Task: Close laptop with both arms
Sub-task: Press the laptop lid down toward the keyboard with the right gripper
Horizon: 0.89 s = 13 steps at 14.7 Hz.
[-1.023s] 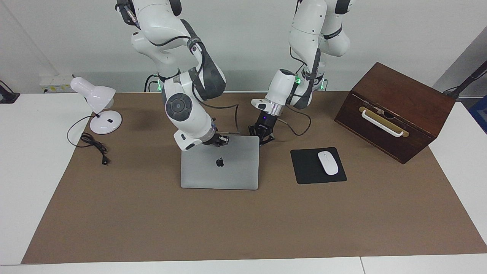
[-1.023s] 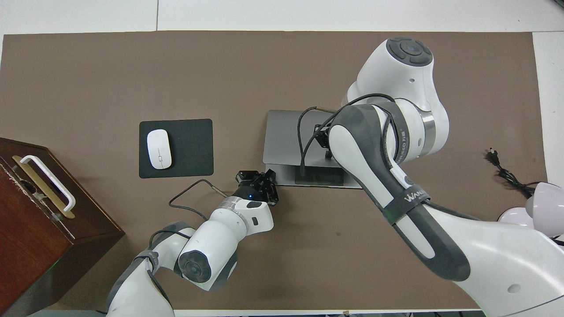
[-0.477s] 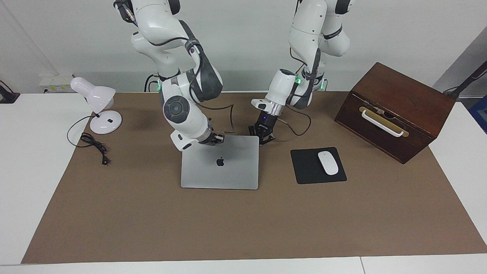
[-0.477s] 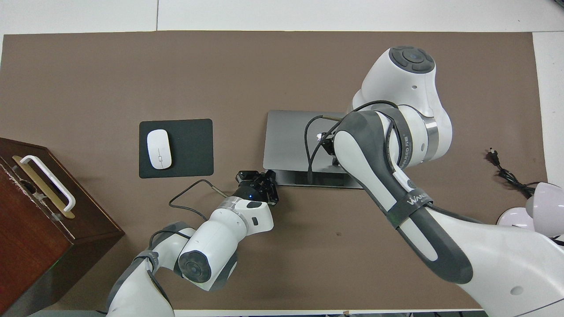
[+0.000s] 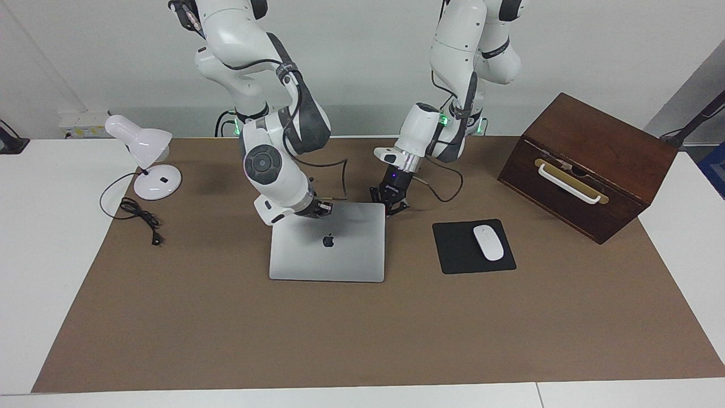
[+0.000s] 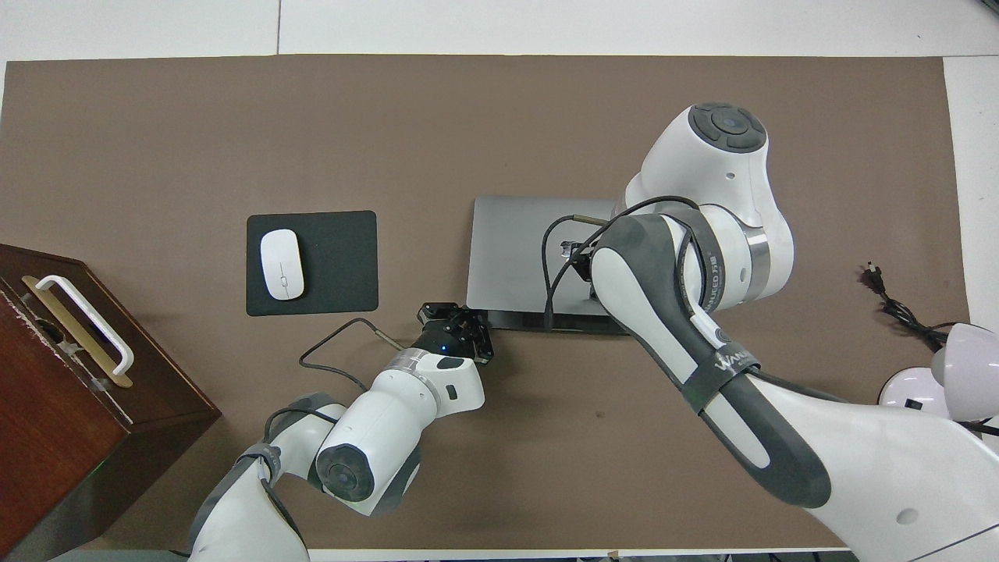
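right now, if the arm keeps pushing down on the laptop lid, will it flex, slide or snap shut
The laptop lid looks like thin rigid metal, so it probably swings as one stiff panel rather than bending. It is still partly open, but it may drop the last bit by itself. The right gripper presses near the middle of the lid's edge while the left gripper sits at one corner, which should limit sliding on the brown mat.

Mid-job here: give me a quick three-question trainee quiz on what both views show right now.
1. True or false: the white computer mouse lies on the black mouse pad.
2. Which claw is on the thin silver-grey laptop lid near its edge closest to the robots? A) left claw B) right claw
3. Fill in: the white desk lamp stands toward the ____ arm's end of the table.

Key: 1 true; 2 B; 3 right.
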Tool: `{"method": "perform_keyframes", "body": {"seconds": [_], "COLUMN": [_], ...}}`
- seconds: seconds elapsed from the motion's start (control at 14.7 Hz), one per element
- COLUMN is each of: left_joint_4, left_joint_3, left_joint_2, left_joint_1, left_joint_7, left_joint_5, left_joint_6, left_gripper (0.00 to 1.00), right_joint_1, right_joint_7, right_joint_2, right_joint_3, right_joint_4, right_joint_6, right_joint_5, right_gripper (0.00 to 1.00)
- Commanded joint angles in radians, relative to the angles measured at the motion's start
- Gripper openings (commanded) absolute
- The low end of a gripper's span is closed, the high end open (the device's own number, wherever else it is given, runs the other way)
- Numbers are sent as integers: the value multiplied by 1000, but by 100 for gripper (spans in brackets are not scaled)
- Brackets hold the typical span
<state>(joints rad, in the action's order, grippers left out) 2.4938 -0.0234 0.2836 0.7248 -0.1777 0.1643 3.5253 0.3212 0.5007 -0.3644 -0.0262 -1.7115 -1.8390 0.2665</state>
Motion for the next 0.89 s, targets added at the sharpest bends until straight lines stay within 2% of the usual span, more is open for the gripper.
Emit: {"method": "perform_keyframes", "body": {"seconds": [0.0, 0.82], "left_joint_4": [65, 48], "left_joint_3": [13, 13], "left_joint_2": [5, 20], "left_joint_1": [24, 15], "left_joint_7": [-11, -11], "left_joint_5": [6, 6], "left_joint_6": [-22, -22], "left_gripper": [0, 0], "right_joint_1": [-1, 7], "right_joint_7": [-24, -34], "right_joint_2": [32, 24], "right_joint_3": [-8, -9], "right_joint_4": [-72, -168], "right_joint_6": [-63, -210], "right_joint_5": [-20, -18], "right_gripper": [0, 0]}}
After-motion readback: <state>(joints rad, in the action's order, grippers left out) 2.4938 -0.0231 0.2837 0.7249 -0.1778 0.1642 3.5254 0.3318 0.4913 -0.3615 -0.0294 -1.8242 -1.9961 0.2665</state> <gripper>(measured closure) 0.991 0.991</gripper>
